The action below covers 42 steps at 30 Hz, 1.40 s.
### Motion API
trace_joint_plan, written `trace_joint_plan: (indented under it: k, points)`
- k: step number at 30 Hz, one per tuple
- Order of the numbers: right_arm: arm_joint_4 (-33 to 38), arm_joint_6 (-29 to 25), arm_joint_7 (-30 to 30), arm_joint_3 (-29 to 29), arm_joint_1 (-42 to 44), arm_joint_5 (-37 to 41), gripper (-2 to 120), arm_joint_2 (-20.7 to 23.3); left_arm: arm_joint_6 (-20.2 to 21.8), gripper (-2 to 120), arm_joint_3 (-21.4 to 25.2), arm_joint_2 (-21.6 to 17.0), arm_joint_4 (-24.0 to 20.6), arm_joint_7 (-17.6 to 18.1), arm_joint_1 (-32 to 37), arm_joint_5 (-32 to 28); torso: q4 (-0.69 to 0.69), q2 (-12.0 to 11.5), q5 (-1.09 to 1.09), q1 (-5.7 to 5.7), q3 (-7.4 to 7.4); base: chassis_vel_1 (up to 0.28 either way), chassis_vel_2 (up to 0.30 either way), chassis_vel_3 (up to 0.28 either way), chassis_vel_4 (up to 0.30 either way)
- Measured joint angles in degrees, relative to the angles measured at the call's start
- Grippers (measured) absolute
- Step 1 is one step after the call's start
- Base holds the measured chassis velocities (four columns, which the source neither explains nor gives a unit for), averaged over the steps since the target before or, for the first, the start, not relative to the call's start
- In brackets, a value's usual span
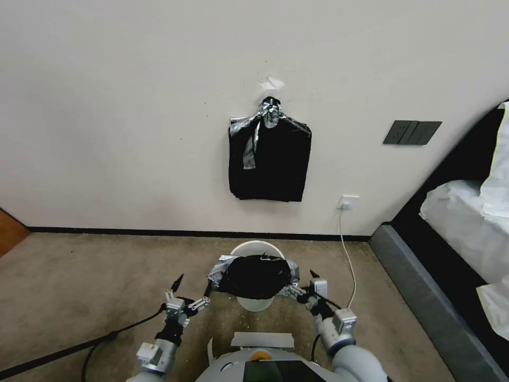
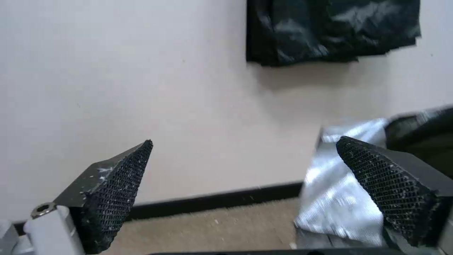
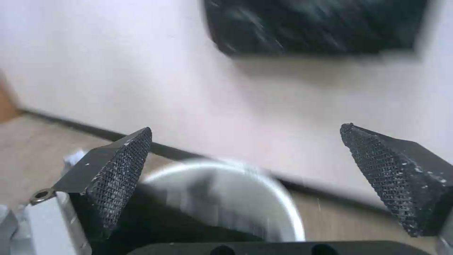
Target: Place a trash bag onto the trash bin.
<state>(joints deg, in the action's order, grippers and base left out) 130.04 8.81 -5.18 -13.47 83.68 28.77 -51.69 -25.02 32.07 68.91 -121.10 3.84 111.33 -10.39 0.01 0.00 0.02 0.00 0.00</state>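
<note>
The cream-white trash bin (image 1: 256, 246) stands on the carpet just ahead of me. The glossy black trash bag (image 1: 255, 277) lies spread over its nearer part, and the far rim stays bare. My left gripper (image 1: 193, 285) is open beside the bag's left edge. In the left wrist view the left gripper (image 2: 245, 141) holds nothing, and the bag's silvery fold (image 2: 330, 191) lies just behind one finger. My right gripper (image 1: 302, 284) is open at the bag's right edge. The right wrist view looks past the open right gripper (image 3: 246, 127) onto the bin (image 3: 264, 191) and bag (image 3: 165, 219).
A flat stack of black bags (image 1: 269, 159) hangs on the wall behind the bin. A white cable (image 1: 347, 260) runs down from a socket (image 1: 348, 202) to the right. A dark bed frame (image 1: 424, 297) lines the right side. A black cable (image 1: 79, 347) crosses the carpet at the left.
</note>
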Motion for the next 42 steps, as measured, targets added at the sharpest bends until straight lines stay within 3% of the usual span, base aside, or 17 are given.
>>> trace_joint_plan:
  k: [5, 8, 9, 12, 13, 17, 18, 21, 25, 28, 37, 42]
  points:
    - [-3.9, 6.26, 3.07, 2.73, -11.56, 3.57, 100, 4.57, 0.03, 100, 2.26, 1.63, -1.15, 0.05, 0.03, 4.89, -0.01, 0.0, 0.01, 0.0, 0.0, 0.0, 0.0, 0.0, 0.0]
    - [-10.42, 9.94, 8.62, 10.24, -25.97, 4.5, 100, 9.49, -0.34, 100, 3.03, 2.1, -1.44, 0.04, 0.4, 8.77, 0.0, 0.0, -0.03, 0.0, 0.01, 0.0, 0.0, 0.0, 0.0]
    - [-10.42, 9.94, 8.62, 10.24, -25.97, 4.5, 100, 9.49, -0.34, 100, 3.03, 2.1, -1.44, 0.04, 0.4, 8.77, 0.0, 0.0, -0.03, 0.0, 0.01, 0.0, 0.0, 0.0, 0.0]
    - [-16.27, 12.01, 13.47, 19.46, -38.43, 7.92, 100, 11.53, -0.66, 100, 2.97, 2.36, -1.49, 0.01, 0.82, 8.89, 0.02, 0.0, 0.0, 0.0, 0.01, 0.0, 0.0, 0.0, 0.0]
    - [-16.27, 12.01, 13.47, 19.46, -38.43, 7.92, 100, 11.53, -0.66, 100, 2.97, 2.36, -1.49, 0.01, 0.82, 8.89, 0.02, 0.0, 0.0, 0.0, 0.01, 0.0, 0.0, 0.0, 0.0]
    - [-24.79, 11.58, 22.35, 30.27, -50.73, 12.08, 100, 12.48, -0.72, 100, 2.75, 1.91, -1.7, -0.2, 1.16, 8.27, -0.04, 0.0, -0.01, 0.0, 0.01, 0.0, 0.0, 0.0, 0.0]
    - [-24.79, 11.58, 22.35, 30.27, -50.73, 12.08, 100, 12.48, -0.72, 100, 2.75, 1.91, -1.7, -0.2, 1.16, 8.27, -0.04, 0.0, -0.01, 0.0, 0.01, 0.0, 0.0, 0.0, 0.0]
    - [-32.39, 8.18, 28.57, 39.1, -57.87, 10.85, 100, 11.52, -1.28, 100, 2.79, 1.79, -2.21, -1.63, 2.11, 6.46, 0.01, -0.01, 0.0, 0.0, 0.01, 0.0, 0.0, 0.0, 0.0]
    - [-36.5, 7.13, 30.92, 42.52, -60.65, 10.1, 100, 10.12, -1.69, 100, 2.72, 1.93, -2.55, -2.35, 2.57, 6.08, -0.04, 0.0, -0.04, 0.0, 0.01, 0.0, 0.0, 0.0, 0.0]
    - [-42.23, 5.08, 33.77, 45.9, -63.22, 9.71, 100, 6.7, -2.46, 100, 2.92, 2.93, -2.77, -2.62, 3.98, 6.0, 0.03, 0.0, -0.03, 0.0, 0.01, 0.0, 0.0, 0.0, 0.0]
    - [-51.89, 0.73, 37.17, 48.2, -64.44, 8.65, 100, 1.92, -2.97, 100, 2.51, 4.68, -4.24, -3.22, 6.27, 5.93, -0.02, 0.0, -0.02, 0.0, 0.0, 0.0, 0.0, 0.0, 0.0]
    - [-56.77, -0.27, 38.24, 48.54, -64.79, 8.49, 88, 0.19, -2.79, 100, 1.59, 5.22, -4.86, -3.22, 6.87, 4.09, -0.01, 0.0, -0.01, 0.0, 0.0, 0.0, 0.0, 0.0, 0.0]
